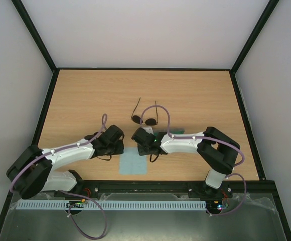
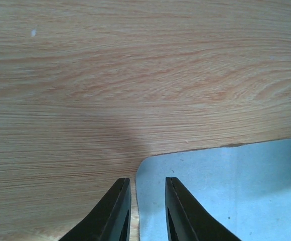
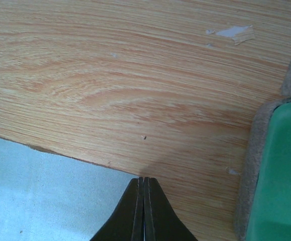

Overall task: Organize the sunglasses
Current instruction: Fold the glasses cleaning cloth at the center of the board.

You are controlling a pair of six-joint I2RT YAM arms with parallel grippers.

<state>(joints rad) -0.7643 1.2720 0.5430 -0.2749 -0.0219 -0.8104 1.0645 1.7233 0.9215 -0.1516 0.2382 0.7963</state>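
Blue cloth flat on desk; left end effector slightly spread over its corner, right end effector pressed together, w/ sunglasses farther back.

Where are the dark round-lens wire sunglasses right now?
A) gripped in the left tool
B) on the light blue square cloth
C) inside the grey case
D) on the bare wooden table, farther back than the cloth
D: the top view shows the dark round-lens wire sunglasses lying with temples spread on the wooden table, farther back than the light blue square cloth and not touching it.
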